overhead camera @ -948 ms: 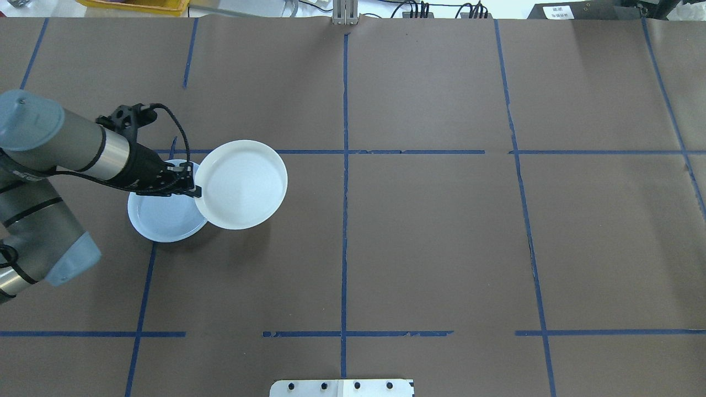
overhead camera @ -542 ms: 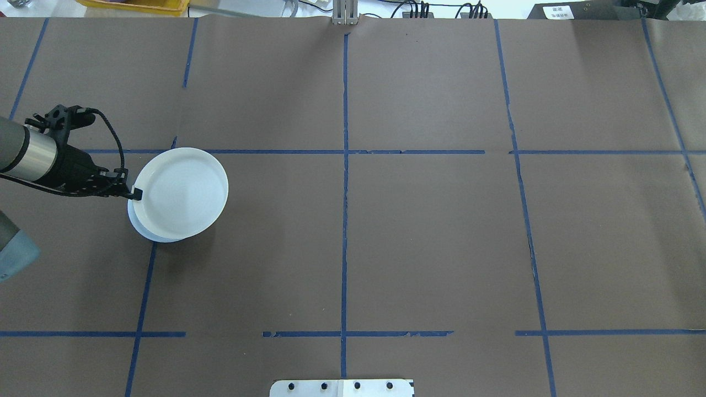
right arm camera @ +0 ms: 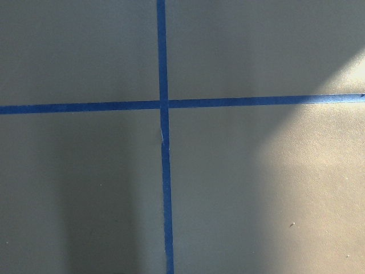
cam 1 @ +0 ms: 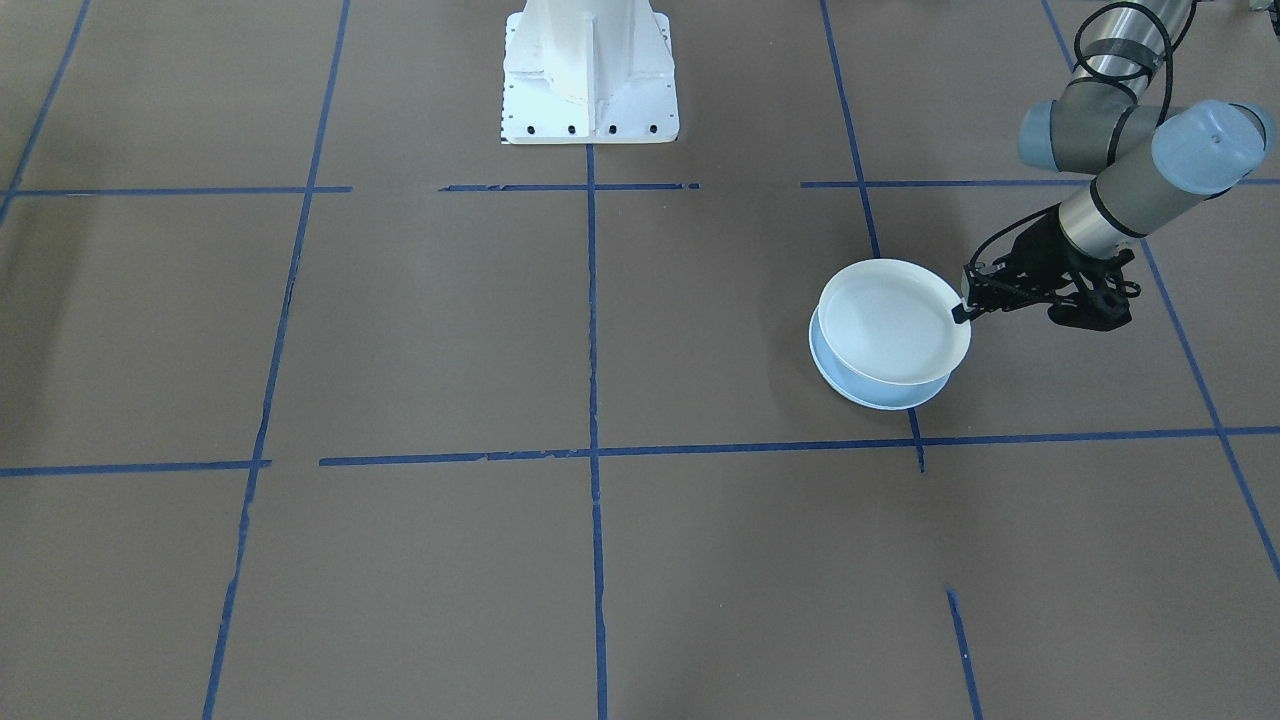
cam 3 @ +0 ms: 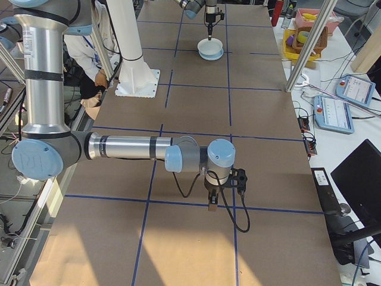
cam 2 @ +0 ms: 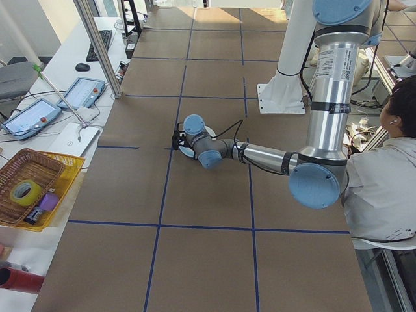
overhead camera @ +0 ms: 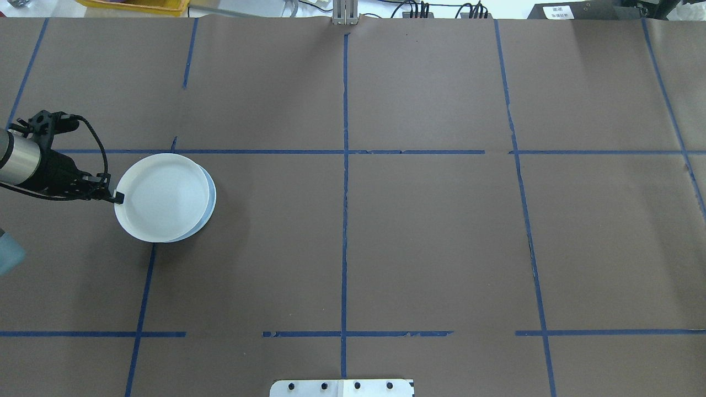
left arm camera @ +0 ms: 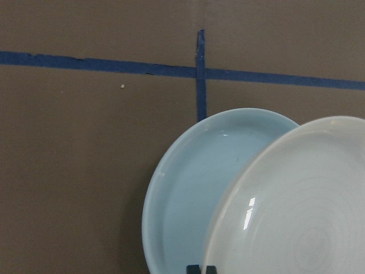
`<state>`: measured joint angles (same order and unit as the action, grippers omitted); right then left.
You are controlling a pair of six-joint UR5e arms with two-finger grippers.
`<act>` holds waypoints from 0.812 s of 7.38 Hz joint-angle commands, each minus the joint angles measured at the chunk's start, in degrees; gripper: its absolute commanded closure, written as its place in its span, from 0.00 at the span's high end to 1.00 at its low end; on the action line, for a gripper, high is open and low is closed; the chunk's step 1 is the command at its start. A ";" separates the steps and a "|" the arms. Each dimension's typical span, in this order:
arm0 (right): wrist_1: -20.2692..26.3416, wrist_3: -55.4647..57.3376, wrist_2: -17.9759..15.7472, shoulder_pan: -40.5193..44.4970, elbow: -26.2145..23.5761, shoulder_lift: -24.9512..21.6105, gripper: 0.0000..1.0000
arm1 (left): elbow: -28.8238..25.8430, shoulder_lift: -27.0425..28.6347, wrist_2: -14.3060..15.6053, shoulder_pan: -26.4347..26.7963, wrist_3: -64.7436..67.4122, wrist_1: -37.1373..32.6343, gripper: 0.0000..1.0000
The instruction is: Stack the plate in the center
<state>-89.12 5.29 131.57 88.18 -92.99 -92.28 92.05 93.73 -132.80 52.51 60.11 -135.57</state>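
While the left tool (overhead camera: 117, 197) pinches the white plate's (overhead camera: 162, 197) rim, it overlaps the pale-blue plate (overhead camera: 210, 193).

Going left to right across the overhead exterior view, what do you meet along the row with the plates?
Left arm's wrist → left hand, shut on the near rim of the ringed plate → sliver of the glossy pale-blue plate beneath it → center tape line → bare table.

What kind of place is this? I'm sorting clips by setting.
Likely a robotics lab: a brown table gridded with blue tape, teach pendants on a side bench, and a UR arm holding a plate.
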 commanded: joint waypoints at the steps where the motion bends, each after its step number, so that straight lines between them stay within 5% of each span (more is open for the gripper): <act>1: 0.00 -0.02 0.00 -0.02 0.00 0.00 1.00 | -0.21 0.40 0.08 -0.13 0.44 0.05 0.99; 3: 0.00 0.07 0.00 -0.02 0.00 0.00 1.00 | -0.21 0.23 -0.70 0.65 0.36 0.22 1.00; 5: 0.00 0.07 0.00 -0.02 0.00 0.00 1.00 | -0.55 -0.30 -5.52 8.09 -1.13 0.66 1.00; 6: 0.00 -0.02 0.00 -0.02 0.00 0.00 1.00 | -0.56 -1.61 -5.54 9.61 -6.97 1.36 1.00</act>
<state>-89.10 5.35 131.57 88.15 -92.99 -92.29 91.61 93.23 -137.37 59.14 58.02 -134.80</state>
